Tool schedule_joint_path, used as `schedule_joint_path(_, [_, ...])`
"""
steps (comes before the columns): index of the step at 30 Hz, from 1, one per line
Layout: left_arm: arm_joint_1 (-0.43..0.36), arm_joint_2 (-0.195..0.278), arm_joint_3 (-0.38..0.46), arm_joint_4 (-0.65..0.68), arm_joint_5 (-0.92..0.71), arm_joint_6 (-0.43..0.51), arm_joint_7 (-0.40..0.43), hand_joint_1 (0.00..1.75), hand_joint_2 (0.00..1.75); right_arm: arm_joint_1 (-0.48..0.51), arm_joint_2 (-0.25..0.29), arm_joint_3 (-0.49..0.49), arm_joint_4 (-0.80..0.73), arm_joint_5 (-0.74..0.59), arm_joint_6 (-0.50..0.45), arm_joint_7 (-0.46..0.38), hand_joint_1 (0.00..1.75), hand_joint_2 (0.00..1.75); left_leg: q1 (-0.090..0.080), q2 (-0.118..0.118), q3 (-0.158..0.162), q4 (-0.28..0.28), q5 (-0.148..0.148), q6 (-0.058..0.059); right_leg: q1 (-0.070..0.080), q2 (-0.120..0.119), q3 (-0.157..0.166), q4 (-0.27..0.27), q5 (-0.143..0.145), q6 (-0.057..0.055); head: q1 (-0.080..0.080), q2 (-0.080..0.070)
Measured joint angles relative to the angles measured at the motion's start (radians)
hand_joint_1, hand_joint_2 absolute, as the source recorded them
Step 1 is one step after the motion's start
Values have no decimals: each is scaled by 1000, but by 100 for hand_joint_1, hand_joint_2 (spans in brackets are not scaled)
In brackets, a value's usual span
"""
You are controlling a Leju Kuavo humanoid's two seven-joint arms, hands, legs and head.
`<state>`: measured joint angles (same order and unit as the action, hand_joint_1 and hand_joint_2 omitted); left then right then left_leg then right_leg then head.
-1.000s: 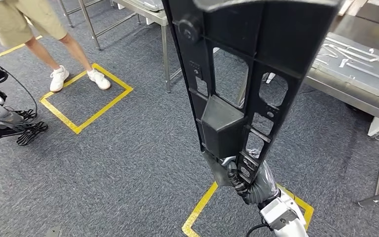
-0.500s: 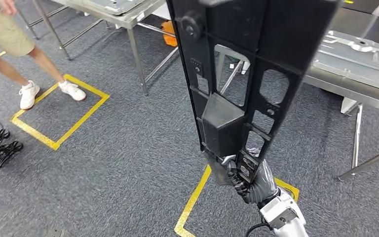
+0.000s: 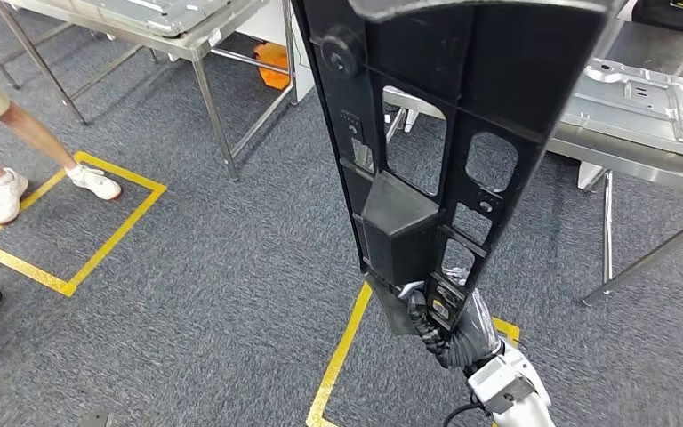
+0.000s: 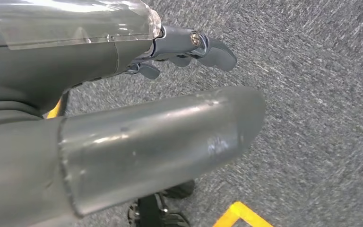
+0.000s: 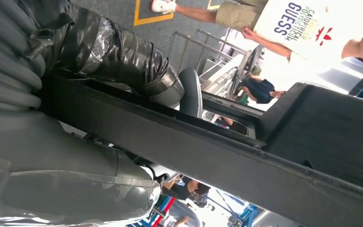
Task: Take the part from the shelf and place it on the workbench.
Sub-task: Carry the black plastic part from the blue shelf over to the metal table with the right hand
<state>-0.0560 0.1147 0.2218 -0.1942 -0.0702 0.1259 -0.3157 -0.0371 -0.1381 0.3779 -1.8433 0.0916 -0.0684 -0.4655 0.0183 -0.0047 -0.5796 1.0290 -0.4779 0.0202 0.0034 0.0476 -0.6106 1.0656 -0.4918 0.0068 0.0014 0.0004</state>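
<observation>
The right hand [image 3: 440, 325] is gripping the narrow lower end of the part [image 3: 445, 133], a long black plastic panel with cut-out windows and a raised box near its middle. The part is standing nearly upright in front of the head camera, widening toward the top, and is hanging over the carpet [image 3: 213, 294], not resting on any surface. In the right wrist view the fingers [image 5: 123, 56] are wrapping over one edge of the part [image 5: 217, 151] while the thumb is pressing from the other side.

The left hand [image 4: 123, 118] is hanging over grey carpet [image 4: 321, 94] with nothing in it; its dark fingers [image 4: 208, 49] are curling loosely and standing apart from the thick thumb.

A steel workbench [image 3: 667, 169] is standing at the right, with a silver sheet-metal piece [image 3: 640, 89] lying on its top near the front edge. A second steel table [image 3: 187, 31] is standing at the upper left, carrying flat metal sheets. An orange object [image 3: 271, 62] is lying on the carpet behind that table's legs. Yellow tape lines [image 3: 342, 356] are marking squares on the carpet. A person [image 3: 4, 142] in white shoes and khaki shorts is standing astride the far edge of the left square, near the table's front corner.
</observation>
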Motion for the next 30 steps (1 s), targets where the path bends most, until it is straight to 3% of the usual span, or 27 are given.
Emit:
schedule_joint_path(3, [2,0,0,0,0,0,0,0,0,-1,0,0,0,0,0,0,175,175,2,11,2,-5,1,11,-6,-35,-74,159,-86,15,0,0])
schedule_joint_path(4, [3,0,0,0,0,0,0,0,0,-1,0,1,0,0,0,0,175,175,2,15,2,-5,1,11,-9,-38,-104,217,-107,18,0,0])
schedule_joint_path(5, [4,0,0,0,0,0,0,0,0,0,0,1,1,0,0,0,175,175,1,18,3,-5,-1,11,-12,-39,-121,248,-110,20,0,0])
schedule_joint_path(6, [4,0,0,0,0,0,0,0,0,1,0,1,2,0,0,0,175,175,2,20,5,-5,-2,10,-15,-41,-120,241,-92,21,0,0])
schedule_joint_path(7, [4,0,0,0,0,0,0,0,0,1,0,1,2,0,0,0,175,175,2,22,8,-5,-4,8,-16,-43,-98,194,-59,21,0,0])
schedule_joint_path(8, [4,0,0,0,0,0,0,0,0,1,0,1,2,0,0,0,175,175,2,24,12,-5,-7,6,-17,-47,-62,122,-20,19,0,0])
schedule_joint_path(10, [3,0,0,0,0,0,0,0,0,-1,0,1,2,0,0,0,175,175,-1,26,18,-5,-12,-3,-12,-55,-5,5,20,11,0,0])
schedule_joint_path(13, [1,-2,3,0,15,-14,-6,0,0,-11,-6,12,1,16,50,-17,175,175,-3,36,23,-11,-14,-20,-4,-48,7,-29,21,-3,0,0])
schedule_joint_path(15, [-1,-8,12,0,36,-34,-13,0,0,-33,-21,43,-8,39,118,-29,175,175,-1,37,22,0,-27,-31,-8,-37,14,-41,27,-16,0,0])
schedule_joint_path(17, [-4,-15,23,0,51,-49,-10,0,0,-56,-32,86,-20,53,152,-21,175,175,1,23,-15,80,-74,-34,-11,-27,22,-51,31,-29,0,0])
schedule_joint_path(19, [-3,-21,32,0,57,-58,-5,0,0,-68,-36,117,-25,55,155,-11,175,175,2,14,-82,212,-130,-35,-7,-16,24,-50,29,-37,0,0])
schedule_joint_path(20, [-1,-23,36,0,58,-60,-4,0,0,-71,-40,128,-25,55,155,-9,175,175,2,12,-109,256,-140,-36,-5,-9,23,-47,27,-39,0,0])
schedule_joint_path(21, [1,-25,39,0,59,-63,-3,0,0,-74,-43,136,-25,55,155,-8,175,175,2,12,-118,265,-129,-35,-4,-1,23,-44,25,-39,0,0])
schedule_joint_path(22, [2,-26,42,0,60,-66,-2,0,0,-76,-47,142,-25,54,154,-7,175,175,2,9,-108,235,-100,-34,-3,8,23,-40,23,-39,0,0])
schedule_joint_path(23, [2,-27,45,0,61,-70,-3,0,0,-79,-50,148,-25,52,153,-6,175,175,2,2,-82,174,-61,-32,-3,18,23,-35,20,-37,0,0])
schedule_joint_path(25, [2,-28,50,0,65,-80,-3,0,0,-87,-54,157,-25,47,150,-7,175,175,2,-29,-27,54,-12,-27,-2,35,20,-25,15,-30,0,0])
schedule_joint_path(27, [2,-29,57,0,68,-89,-4,0,0,-92,-57,165,-26,43,146,-8,175,175,-1,-41,-8,13,-6,-22,-3,50,14,-21,14,-20,0,0])
schedule_joint_path(29, [0,-31,64,0,68,-94,-9,0,0,-94,-58,172,-27,35,138,-6,175,175,0,-23,-5,6,-1,-13,-4,60,12,-23,15,-9,0,0])
schedule_joint_path(30, [-1,-32,67,0,68,-96,-12,0,0,-93,-59,174,-30,28,133,-2,175,175,2,-15,-2,1,2,-6,-3,49,9,-16,8,-4,0,0])
